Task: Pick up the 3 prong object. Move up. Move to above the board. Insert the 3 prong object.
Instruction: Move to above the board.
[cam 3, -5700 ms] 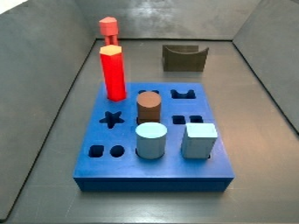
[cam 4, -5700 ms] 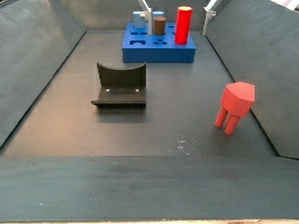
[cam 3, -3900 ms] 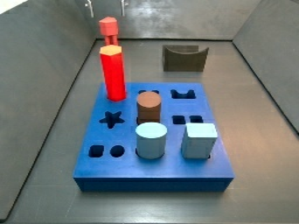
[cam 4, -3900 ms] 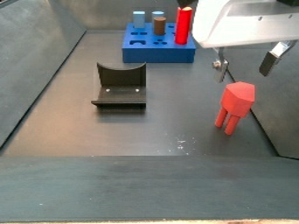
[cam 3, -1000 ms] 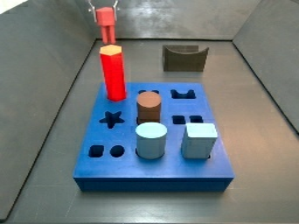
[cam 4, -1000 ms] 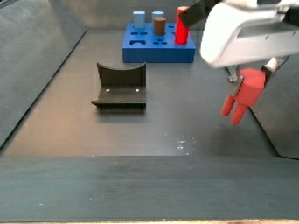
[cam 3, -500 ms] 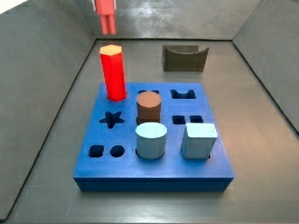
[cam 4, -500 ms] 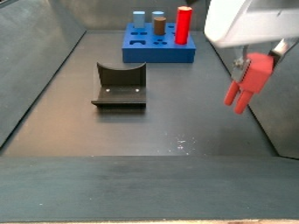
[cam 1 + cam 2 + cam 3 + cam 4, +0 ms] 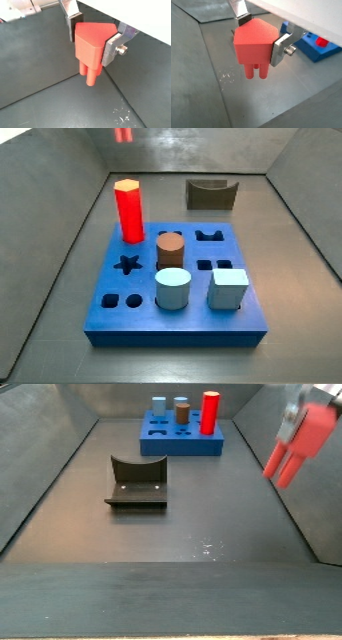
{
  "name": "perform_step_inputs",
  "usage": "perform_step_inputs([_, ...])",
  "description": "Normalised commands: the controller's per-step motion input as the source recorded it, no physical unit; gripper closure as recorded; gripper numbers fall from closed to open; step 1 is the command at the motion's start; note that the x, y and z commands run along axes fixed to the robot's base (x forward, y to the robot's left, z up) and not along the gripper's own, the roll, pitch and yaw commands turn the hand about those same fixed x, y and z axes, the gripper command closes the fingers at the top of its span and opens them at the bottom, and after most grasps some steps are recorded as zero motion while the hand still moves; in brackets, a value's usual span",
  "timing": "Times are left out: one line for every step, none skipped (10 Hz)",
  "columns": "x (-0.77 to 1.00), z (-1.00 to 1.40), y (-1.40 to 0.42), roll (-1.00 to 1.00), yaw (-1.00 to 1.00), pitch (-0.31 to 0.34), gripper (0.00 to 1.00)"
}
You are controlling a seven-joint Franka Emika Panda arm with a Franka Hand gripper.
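Note:
My gripper point(image 9: 93, 37) is shut on the 3 prong object point(image 9: 90, 47), a salmon-red block with its prongs pointing down; its silver fingers point(image 9: 114, 46) clamp the block's two sides. Both wrist views show this point(image 9: 254, 45). In a side view the 3 prong object point(image 9: 297, 442) hangs tilted, well above the dark floor at the right wall, with the gripper point(image 9: 315, 412) partly cut off. In a side view only its lower end point(image 9: 124, 133) shows at the top edge. The blue board point(image 9: 174, 323) lies apart from it, and shows in a side view point(image 9: 181, 442) too.
On the board stand a bright red hexagonal post point(image 9: 130, 210), a brown cylinder point(image 9: 170, 252), a pale blue cylinder point(image 9: 173, 288) and a grey-blue cube point(image 9: 229, 288). The dark fixture point(image 9: 138, 481) stands on the floor apart from board and held piece. Grey walls enclose the floor.
The gripper closed on the 3 prong object on the floor and has lifted it; over the last second it rose further, nearly out of one side view.

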Motion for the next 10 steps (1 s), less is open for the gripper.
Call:
perform_step_inputs([0.05,1.00,0.10,-0.12,-0.03,0.056,1.00])
perform_step_inputs([0.04,1.00,0.10,-0.07,-0.03,0.059,1.00])
perform_step_inputs([0.03,1.00,0.10,-0.06,-0.03,0.059,1.00])
perform_step_inputs([0.02,0.92,0.08,-0.03,-0.02,0.062,1.00])
perform_step_inputs([0.00,0.71,0.05,-0.01,-0.02,0.065,1.00])
perform_step_inputs([0.00,0.56,0.03,0.00,-0.02,0.068,1.00])
perform_step_inputs([0.00,0.46,0.02,0.01,-0.01,0.070,1.00])
perform_step_inputs([0.00,0.26,0.01,0.03,-0.01,0.076,1.00])
perform_step_inputs([0.33,0.06,-1.00,0.40,-1.00,0.261,1.00])
perform_step_inputs([0.33,0.05,-1.00,0.42,-1.00,0.266,1.00])
